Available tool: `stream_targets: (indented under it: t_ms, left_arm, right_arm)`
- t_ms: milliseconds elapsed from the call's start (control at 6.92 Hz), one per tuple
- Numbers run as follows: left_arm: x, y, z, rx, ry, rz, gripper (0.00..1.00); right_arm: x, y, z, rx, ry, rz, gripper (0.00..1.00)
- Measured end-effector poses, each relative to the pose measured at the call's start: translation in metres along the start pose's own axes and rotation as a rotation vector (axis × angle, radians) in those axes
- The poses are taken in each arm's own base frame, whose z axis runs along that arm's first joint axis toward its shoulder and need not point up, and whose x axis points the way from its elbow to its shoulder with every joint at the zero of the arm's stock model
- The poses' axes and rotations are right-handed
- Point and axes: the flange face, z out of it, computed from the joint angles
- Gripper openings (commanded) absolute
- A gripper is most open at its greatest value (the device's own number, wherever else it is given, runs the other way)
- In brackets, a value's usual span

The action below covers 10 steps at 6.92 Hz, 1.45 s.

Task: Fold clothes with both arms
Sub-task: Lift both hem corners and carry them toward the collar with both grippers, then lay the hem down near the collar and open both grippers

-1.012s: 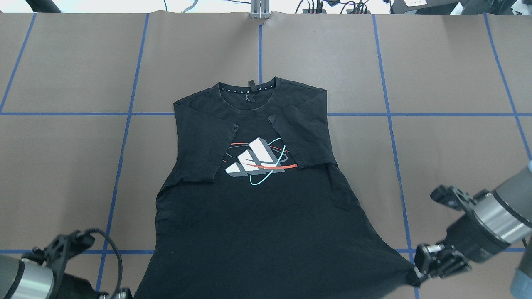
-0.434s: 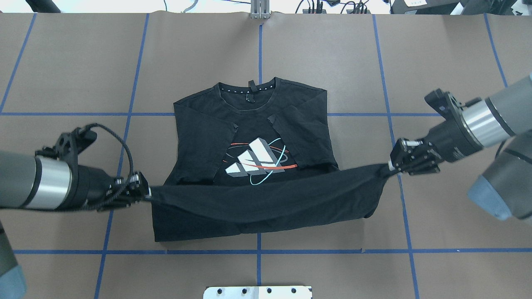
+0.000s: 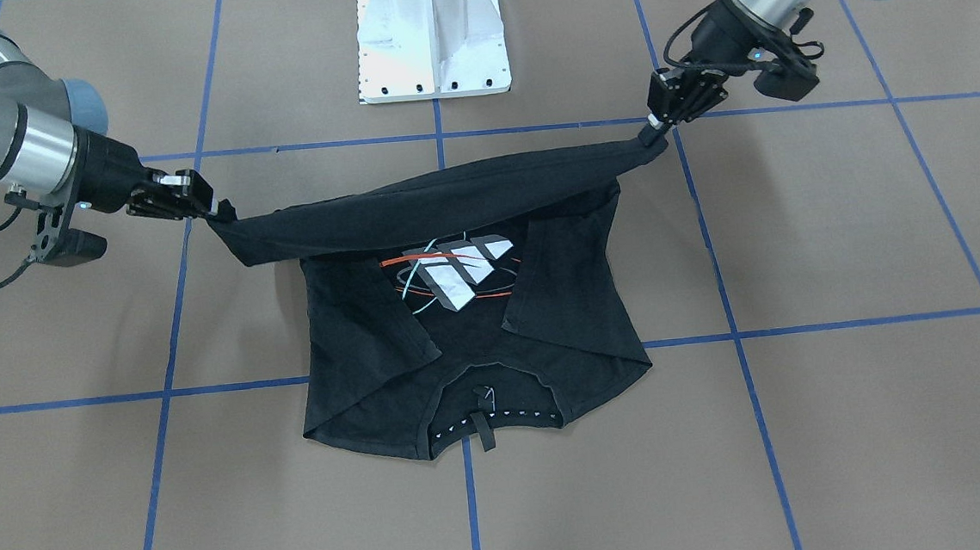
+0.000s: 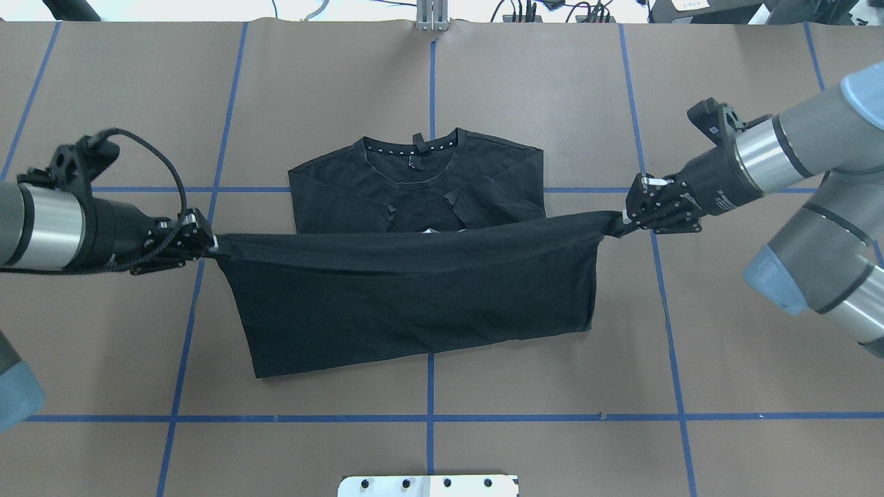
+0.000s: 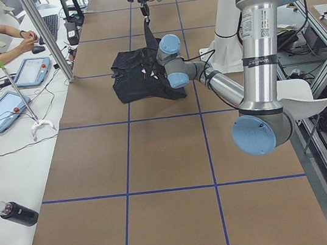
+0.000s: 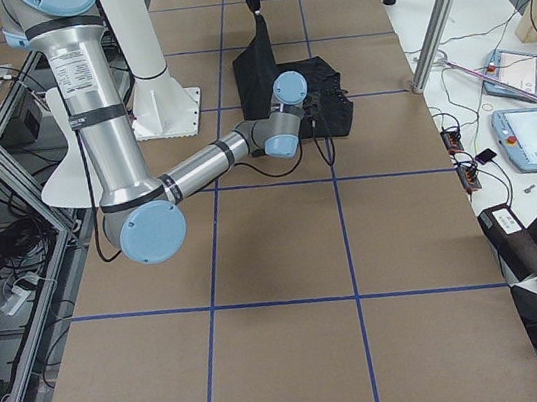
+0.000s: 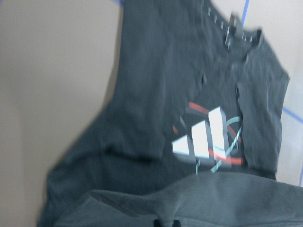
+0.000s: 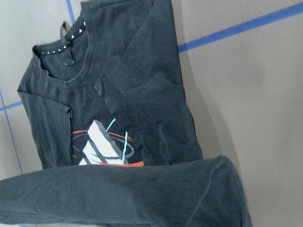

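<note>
You have the black T-shirt [image 4: 414, 310] lying on the bench [image 4: 552, 103] straight out from the white pedestal [image 3: 433, 46], collar farthest from it. The hem is held up, taut, above the logo [image 3: 455, 273]. The left fingers [image 4: 207, 243] pinch one hem corner and the right fingers [image 4: 626, 218] pinch the other, each to its own side of the pedestal.

Soft matt cloth T-shirt [image 4: 414, 304] (table [image 4: 552, 103]: matt brown paper).
</note>
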Motion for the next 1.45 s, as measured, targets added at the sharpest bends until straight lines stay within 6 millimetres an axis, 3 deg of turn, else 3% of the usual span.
stream_targets:
  t_ms: [289,578,1156,1445]
  left_arm:
    - [0.012,-0.045,0.045,0.039,-0.023,-0.009,0.0]
    - [0.015,-0.073,0.085,0.054,-0.056,-0.026,0.0]
    - [-0.009,-0.098,0.112,0.102,-0.088,-0.038,0.0]
    - [-0.007,-0.116,0.112,0.128,-0.068,-0.038,0.0]
  right_arm:
    - [-0.016,-0.04,0.017,0.071,0.01,0.008,0.0]
    - [-0.027,-0.067,0.031,0.137,0.023,0.018,0.0]
    - [-0.028,-0.109,0.054,0.241,0.063,0.054,0.0]
    - [-0.027,-0.116,0.058,0.256,0.072,0.062,0.0]
